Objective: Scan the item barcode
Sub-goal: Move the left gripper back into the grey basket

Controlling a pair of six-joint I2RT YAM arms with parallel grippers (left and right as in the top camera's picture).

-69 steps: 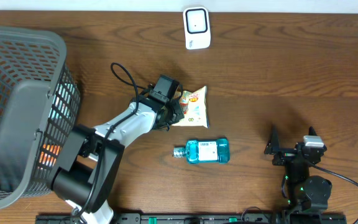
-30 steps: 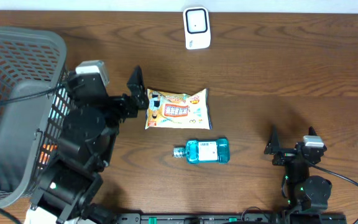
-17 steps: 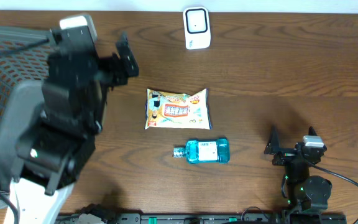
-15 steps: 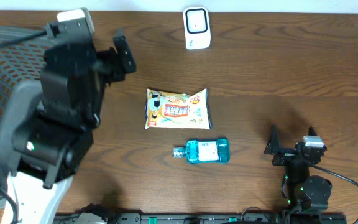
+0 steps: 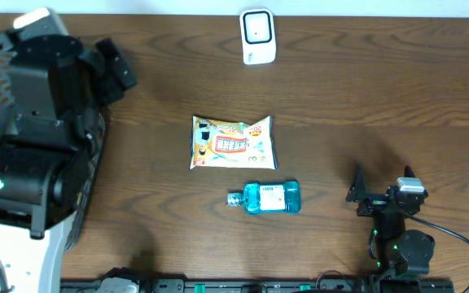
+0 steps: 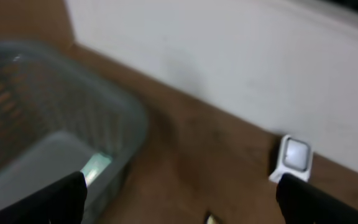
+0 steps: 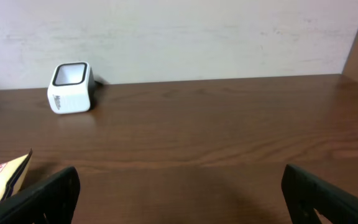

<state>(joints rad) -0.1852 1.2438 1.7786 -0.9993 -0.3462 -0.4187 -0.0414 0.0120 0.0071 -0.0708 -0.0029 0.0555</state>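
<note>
The flat, shiny yellow-and-orange snack bag (image 5: 232,142) lies in the middle of the brown wooden table (image 5: 381,98). The small blue plastic bottle (image 5: 265,197) lies on its side just below it. Nothing is holding either one. The little white scanner box (image 5: 257,37) stands at the top middle, well apart from both.

The left pincer (image 5: 119,69) is up high in the upper left of the frame. Its jaws are wide open with nothing between them. The right pincer (image 5: 381,189) sits in the lower right, also wide open and empty.

Here is what may go wrong. The left arm is big and hangs right by the grey mesh basket (image 6: 36,124), so a fast swing down could bump it. The bag is thin and flat, so the fingers may scrape the table or only pinch a corner, and the bag may slip out. The bottle is round, so a push could make it roll away. I cannot see a barcode from here, so it may end up facing away from the scanner window.
</note>
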